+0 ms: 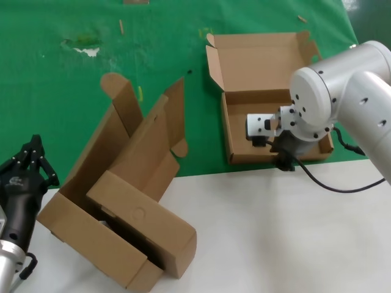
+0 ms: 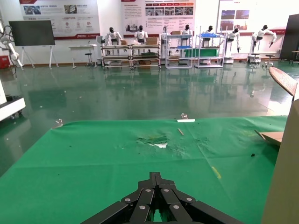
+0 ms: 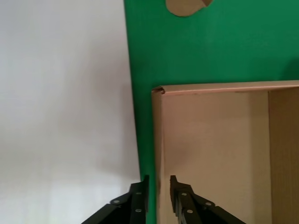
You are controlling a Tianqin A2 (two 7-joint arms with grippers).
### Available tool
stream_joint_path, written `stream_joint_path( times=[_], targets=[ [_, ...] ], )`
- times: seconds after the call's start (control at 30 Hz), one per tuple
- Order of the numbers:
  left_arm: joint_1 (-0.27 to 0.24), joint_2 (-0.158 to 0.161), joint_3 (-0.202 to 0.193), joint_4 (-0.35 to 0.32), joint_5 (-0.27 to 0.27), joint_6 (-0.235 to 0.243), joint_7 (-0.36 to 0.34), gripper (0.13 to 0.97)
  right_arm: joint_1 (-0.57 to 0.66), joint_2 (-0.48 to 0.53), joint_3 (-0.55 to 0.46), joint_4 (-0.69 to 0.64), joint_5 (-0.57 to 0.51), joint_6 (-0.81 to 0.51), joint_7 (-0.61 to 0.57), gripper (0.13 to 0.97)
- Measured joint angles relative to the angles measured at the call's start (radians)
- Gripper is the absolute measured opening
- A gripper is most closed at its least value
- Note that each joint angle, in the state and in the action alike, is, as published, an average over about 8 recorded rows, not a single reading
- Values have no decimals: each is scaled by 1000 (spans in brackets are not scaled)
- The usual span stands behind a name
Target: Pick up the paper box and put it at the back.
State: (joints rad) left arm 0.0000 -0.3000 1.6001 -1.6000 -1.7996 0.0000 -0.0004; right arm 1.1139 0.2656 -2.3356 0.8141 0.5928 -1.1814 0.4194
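The paper box [image 1: 269,97] lay open on the green cloth [image 1: 55,73]. The right gripper [image 3: 159,187] straddled its front wall, jaws opening. The left gripper [image 1: 27,165], jaws closed empty, waited beside the large carton [image 1: 116,207].

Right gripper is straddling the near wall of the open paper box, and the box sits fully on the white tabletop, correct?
Not quite. The right gripper does straddle the near wall of the paper box, one of its fingers on each side, but the box sits on the green cloth, close to its edge with the white tabletop. The head view shows this.
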Motion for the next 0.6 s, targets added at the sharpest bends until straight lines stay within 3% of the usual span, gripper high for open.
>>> stream_joint_path(
  times=[0.2, 0.47, 0.6],
  targets=[
    [0, 0, 0, 0, 0, 0, 0, 140, -21, 50, 18, 108, 34, -48, -8, 260],
    [0, 0, 0, 0, 0, 0, 0, 140, -55, 169, 103, 350, 148, -104, -26, 420],
    [0, 0, 0, 0, 0, 0, 0, 140, -98, 241, 169, 489, 205, -105, -4, 420]
  ],
)
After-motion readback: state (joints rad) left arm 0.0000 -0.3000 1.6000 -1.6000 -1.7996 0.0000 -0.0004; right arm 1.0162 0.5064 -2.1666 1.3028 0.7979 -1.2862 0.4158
